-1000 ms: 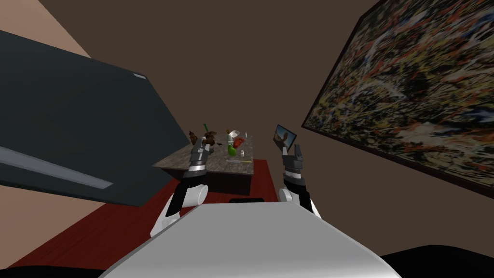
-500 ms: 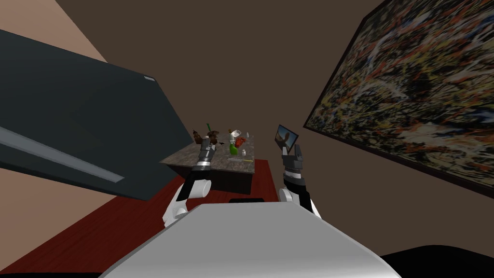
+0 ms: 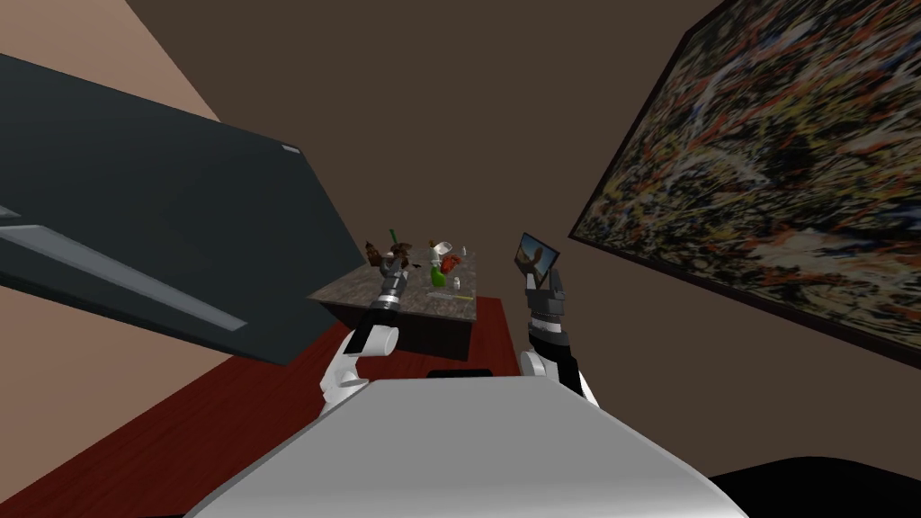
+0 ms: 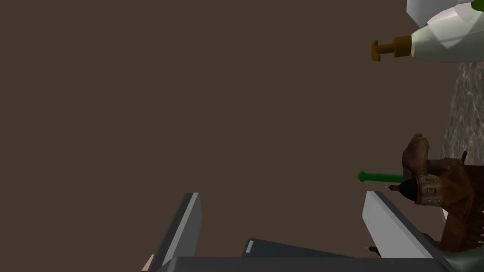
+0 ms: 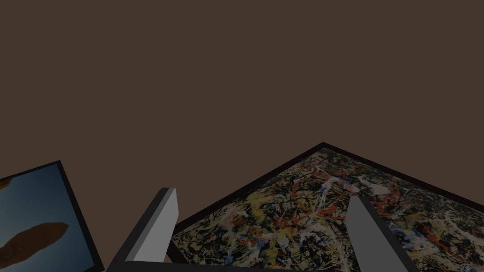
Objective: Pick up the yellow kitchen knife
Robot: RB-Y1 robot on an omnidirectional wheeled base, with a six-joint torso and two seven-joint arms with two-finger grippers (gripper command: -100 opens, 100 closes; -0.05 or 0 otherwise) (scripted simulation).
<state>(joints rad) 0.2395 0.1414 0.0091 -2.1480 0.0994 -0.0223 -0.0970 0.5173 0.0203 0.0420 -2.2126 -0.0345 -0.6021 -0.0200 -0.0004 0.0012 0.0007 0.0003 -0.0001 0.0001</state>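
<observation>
A dark slab (image 3: 153, 225) slants across the robot's left. In the head view its edge meets the counter's left side, and its lower end is cut off. An abstract painting (image 3: 791, 171) in a dark frame covers the wall on the right. A red floor (image 3: 180, 423) runs up to the counter (image 3: 409, 304), which has a mottled stone top and a dark body and stands against the brown wall.

The left arm reaches over the counter's left half. The left gripper (image 4: 281, 196) has its fingers spread apart with nothing between them, and it faces the wall beyond the counter's far edge. Just beside one finger stand a brown figurine (image 4: 439, 186) and a green rod (image 4: 380, 177). Farther along the counter is a white bottle (image 4: 444, 45) with a brown pump head, partly cut off.

The right gripper (image 5: 261, 194) is raised off the counter's right side, fingers likewise apart and empty. A small framed picture (image 3: 537, 256) shows just past its fingertips.

At mid-counter a green item (image 3: 437, 278) and a red item (image 3: 450, 262) sit close together, too small to name. The yellow kitchen knife (image 3: 457, 296) lies flat near the counter's near edge, right of the left arm and apart from both grippers. It shows as a thin pale-yellow line, and handle and blade cannot be told apart.
</observation>
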